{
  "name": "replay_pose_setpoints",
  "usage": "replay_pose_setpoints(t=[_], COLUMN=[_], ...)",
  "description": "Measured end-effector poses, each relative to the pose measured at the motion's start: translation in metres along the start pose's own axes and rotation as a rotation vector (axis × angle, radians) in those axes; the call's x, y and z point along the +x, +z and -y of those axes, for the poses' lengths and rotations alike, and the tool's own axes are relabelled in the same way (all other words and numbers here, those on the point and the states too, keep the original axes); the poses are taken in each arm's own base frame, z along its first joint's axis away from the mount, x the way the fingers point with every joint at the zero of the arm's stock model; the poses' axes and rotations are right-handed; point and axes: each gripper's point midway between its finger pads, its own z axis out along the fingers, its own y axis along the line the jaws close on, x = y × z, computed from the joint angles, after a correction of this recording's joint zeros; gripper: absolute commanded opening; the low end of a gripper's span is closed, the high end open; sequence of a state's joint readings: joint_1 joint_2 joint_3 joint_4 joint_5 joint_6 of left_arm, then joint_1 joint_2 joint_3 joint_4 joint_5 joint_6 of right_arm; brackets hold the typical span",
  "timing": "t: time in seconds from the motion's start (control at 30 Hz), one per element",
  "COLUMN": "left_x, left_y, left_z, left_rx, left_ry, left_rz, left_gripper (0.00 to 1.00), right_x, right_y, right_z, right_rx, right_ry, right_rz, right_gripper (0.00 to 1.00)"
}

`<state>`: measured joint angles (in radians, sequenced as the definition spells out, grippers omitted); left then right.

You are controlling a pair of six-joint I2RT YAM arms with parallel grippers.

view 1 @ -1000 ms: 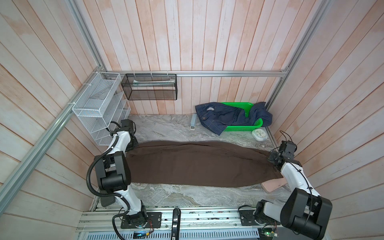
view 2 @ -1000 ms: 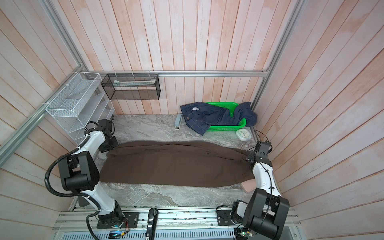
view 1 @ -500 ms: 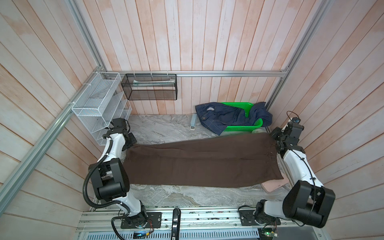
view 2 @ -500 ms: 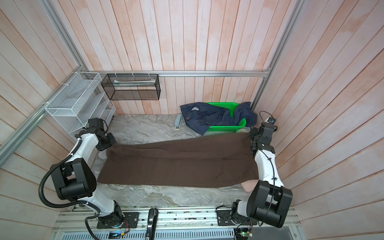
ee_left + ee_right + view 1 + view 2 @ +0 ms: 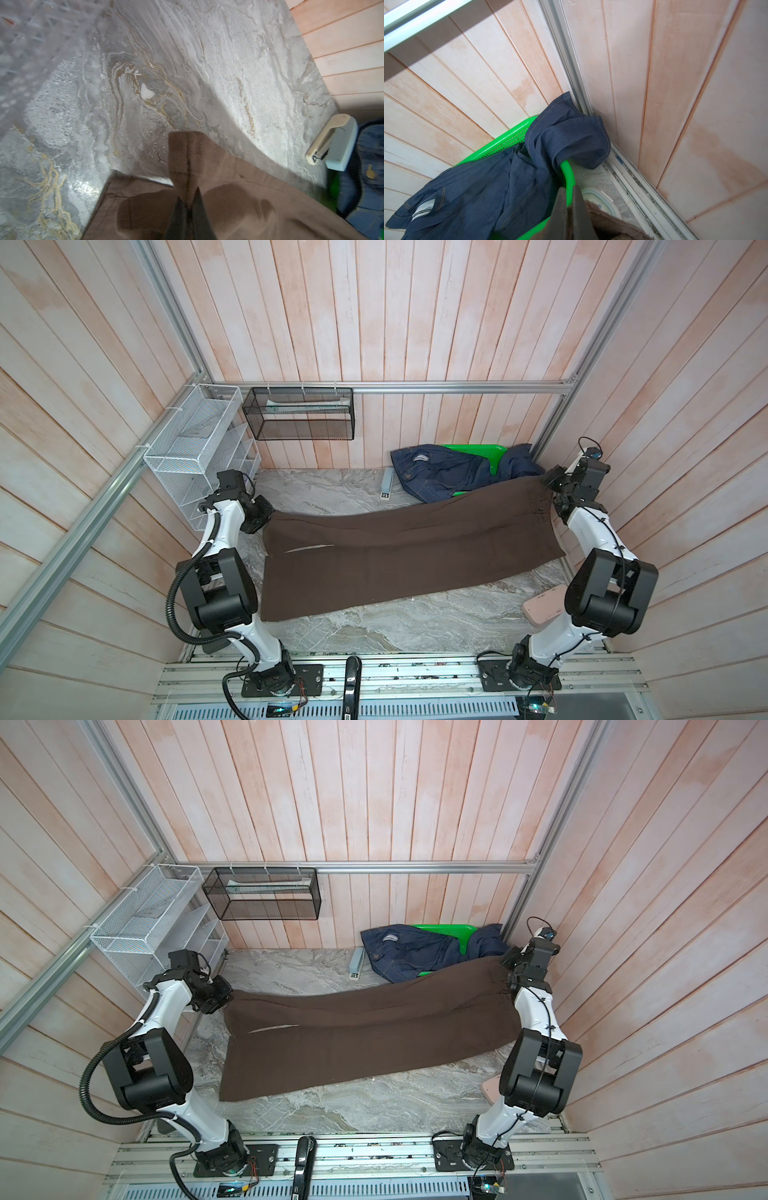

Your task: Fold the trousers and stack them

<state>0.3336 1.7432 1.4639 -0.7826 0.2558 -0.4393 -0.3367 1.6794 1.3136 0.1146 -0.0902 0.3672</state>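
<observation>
Mid-frame in a top view, we logged the trousers (image 5: 415, 556), upper edge raised. The left gripper (image 5: 267, 519) and right gripper (image 5: 549, 491) were pinched shut on its corners, presumably to fold lengthwise.

Your left gripper (image 5: 188, 199) pinched tight on a raised corner of the trousers (image 5: 239, 197), brown cloth spreading over the marble table (image 5: 166, 62), a stapler (image 5: 332, 141) near the wall (image 5: 342, 41), jeans (image 5: 372, 145) just beside it, a blurred wire rack (image 5: 31, 41) across the bare marble.
</observation>
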Motion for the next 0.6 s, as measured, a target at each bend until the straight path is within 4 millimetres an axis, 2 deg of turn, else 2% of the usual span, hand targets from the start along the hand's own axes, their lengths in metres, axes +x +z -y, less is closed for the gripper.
replay_pose_setpoints(t=[0.1,0.27,0.37,0.47,0.6], left_x=[-0.001,0.006,0.012,0.012,0.012], left_y=[-0.001,-0.005,-0.009,-0.011,-0.014], left_z=[0.002,-0.001,-0.007,-0.004,0.005], left_rx=[0.043,0.101,0.111,0.131,0.174], left_ry=[-0.010,0.008,0.002,-0.008,-0.048], left_rz=[-0.001,0.048,0.068,0.067,0.056], left_gripper=[0.00,0.00,0.00,0.00,0.00], right_x=[-0.002,0.016,0.019,0.011,-0.002], right_y=[-0.003,-0.026,-0.034,-0.036,-0.038], right_z=[0.006,0.022,0.032,0.035,0.026], right_rx=[-0.009,-0.007,-0.008,-0.022,-0.082], right_ry=[0.008,0.027,0.053,0.082,0.130], right_rz=[0.015,0.015,0.026,0.051,0.092], right_gripper=[0.00,0.00,0.00,0.00,0.00])
